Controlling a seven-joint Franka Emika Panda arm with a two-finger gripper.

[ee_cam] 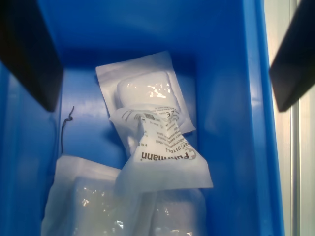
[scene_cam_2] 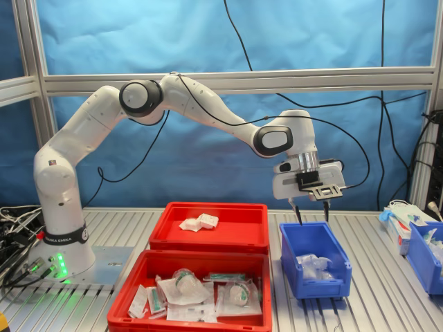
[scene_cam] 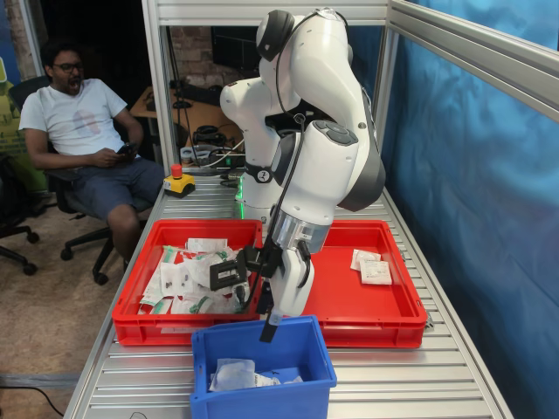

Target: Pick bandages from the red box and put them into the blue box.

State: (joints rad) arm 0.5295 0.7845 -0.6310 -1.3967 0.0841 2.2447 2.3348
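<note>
White bandages [ee_cam: 160, 140] lie on the floor of the blue box [scene_cam_2: 315, 266] at the table's edge, beside the red box [scene_cam_2: 191, 285]. The gripper [scene_cam_2: 311, 211] hangs above, fingers apart, empty.

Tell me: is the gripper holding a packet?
No, in the wrist view the gripper is open and empty above packets in the blue box.

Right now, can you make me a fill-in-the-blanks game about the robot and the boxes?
1. The gripper hangs over the ____ box.
2. Its jaws are ____ and hold nothing.
3. The sachets inside that box are ____ in colour.
4. In the second exterior view, ____ red boxes sit at the second exterior view's left of it.

Missing words: blue; open; white; two
</note>
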